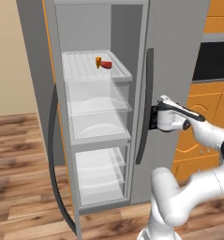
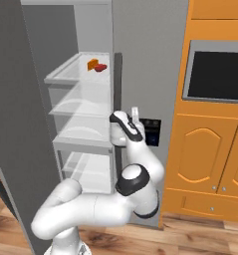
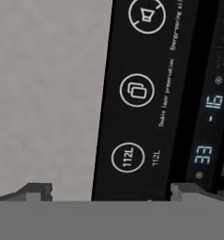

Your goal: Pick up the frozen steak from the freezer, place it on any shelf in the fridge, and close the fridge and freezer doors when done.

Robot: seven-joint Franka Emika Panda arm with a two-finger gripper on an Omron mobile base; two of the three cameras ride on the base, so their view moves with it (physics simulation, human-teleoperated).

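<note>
Two wood-floor (image 1: 19, 154) strips flank your open fridge (image 1: 97, 140); orange cabinets (image 2: 210, 159) stand at three o'clock. Your gripper (image 3: 111, 190) gapes wide, empty, facing a black control panel (image 3: 141, 93).

A home kitchen: a tall grey fridge (image 1: 97, 131) stands open left of the pincer (image 1: 153, 118), orange wooden cabinets (image 2: 210, 159) and a built-in dark oven (image 2: 217, 74) lie to its right, wood-plank floor (image 1: 19, 159) below

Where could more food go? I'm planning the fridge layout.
Top clear shelf: bare left of the orange wedge and frozen steak, crowded at its right rear. The lower shelves and drawers look bare.
</note>
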